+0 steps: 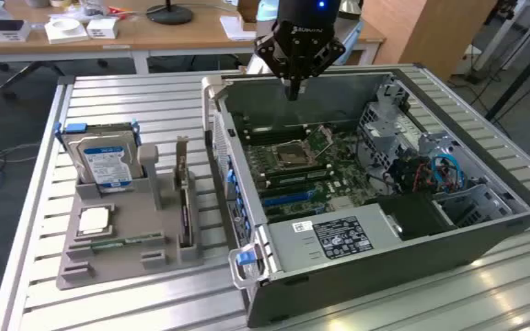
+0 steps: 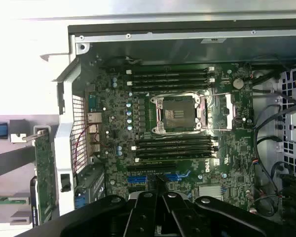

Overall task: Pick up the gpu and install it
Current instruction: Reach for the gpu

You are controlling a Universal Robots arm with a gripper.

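The gpu (image 1: pixel 185 207) is a thin dark card standing on its edge in a slot of the grey parts holder (image 1: pixel 118 265), its silvery bracket at the far end. It sits just outside the wall of the open computer case (image 1: pixel 413 255). In the wrist view the gpu (image 2: pixel 44 173) appears edge-on beside the case's rear panel. My gripper (image 1: pixel 292 91) hangs above the far side of the case, over the motherboard (image 1: pixel 297 162), well away from the gpu. Its fingers are shut with nothing between them. In the wrist view my gripper (image 2: pixel 160 193) points down over the blue expansion slots (image 2: pixel 138 178).
A blue-labelled hard drive (image 1: pixel 107 160) stands upright in the holder, with a processor chip (image 1: pixel 93 221) and a green memory stick (image 1: pixel 122 242) lying in front of it. Cables and a drive cage (image 1: pixel 430 169) fill the case's right. A wooden desk (image 1: pixel 154 31) stands behind the slatted metal table (image 1: pixel 145 96).
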